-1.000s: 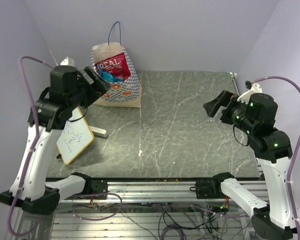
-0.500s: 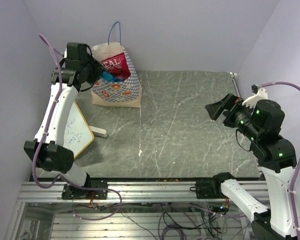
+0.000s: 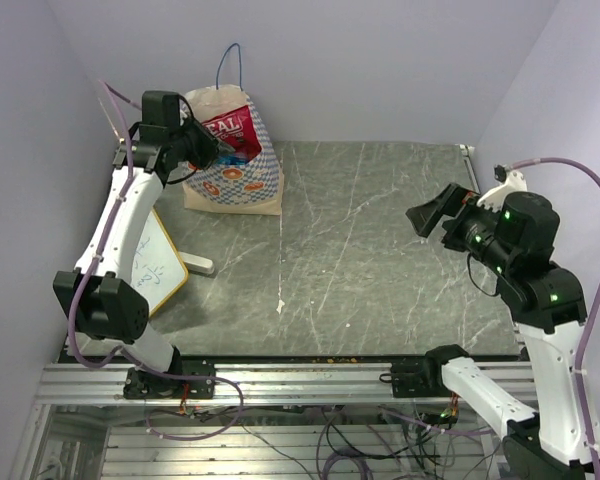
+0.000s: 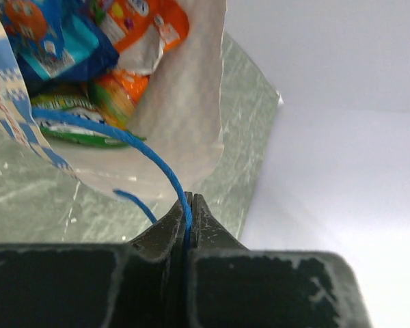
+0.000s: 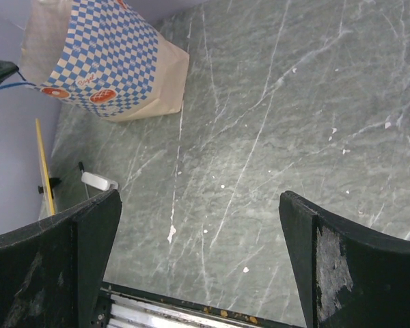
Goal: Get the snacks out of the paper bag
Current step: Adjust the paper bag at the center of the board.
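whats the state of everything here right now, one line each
paper bag: upright, mouth open
snacks: in the bag, none on the table
blue cord handle: pinched by the left gripper
left gripper: shut on the blue cord handle
right gripper: open, empty, above the table
whiteboard: propped up, written on
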`<state>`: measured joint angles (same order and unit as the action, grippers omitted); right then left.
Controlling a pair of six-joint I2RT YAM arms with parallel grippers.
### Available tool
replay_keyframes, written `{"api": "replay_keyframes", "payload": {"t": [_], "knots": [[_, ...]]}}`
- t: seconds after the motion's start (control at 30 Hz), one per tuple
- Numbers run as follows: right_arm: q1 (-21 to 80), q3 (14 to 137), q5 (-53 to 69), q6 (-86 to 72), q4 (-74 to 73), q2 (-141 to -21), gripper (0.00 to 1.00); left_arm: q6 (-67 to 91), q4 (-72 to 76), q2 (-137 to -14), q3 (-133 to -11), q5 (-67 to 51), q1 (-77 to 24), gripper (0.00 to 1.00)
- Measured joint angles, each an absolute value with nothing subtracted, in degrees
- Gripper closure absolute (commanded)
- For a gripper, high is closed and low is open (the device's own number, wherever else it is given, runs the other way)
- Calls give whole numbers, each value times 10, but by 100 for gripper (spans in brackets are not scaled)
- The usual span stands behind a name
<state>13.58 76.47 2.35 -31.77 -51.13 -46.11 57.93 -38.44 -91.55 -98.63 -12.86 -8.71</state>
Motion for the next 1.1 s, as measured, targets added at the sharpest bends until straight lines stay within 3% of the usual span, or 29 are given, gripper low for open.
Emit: {"api": "replay_keyframes", "payload": {"t": [0.33,0.53,0.77,1.1], "knots": [[135,854,84,-251,-498,-581,0,525,-444,-859,-963,-185,-85,93],[135,854,115,-231,-482,-607,1,518,-458,-785,-883,-195,-83,93],[135,854,133,-215,-475,-611,1,501,-475,-780,-882,-205,-96,93],[135,854,122,-194,-495,-596,1,527,-489,-811,-915,-125,-263,93]]}}
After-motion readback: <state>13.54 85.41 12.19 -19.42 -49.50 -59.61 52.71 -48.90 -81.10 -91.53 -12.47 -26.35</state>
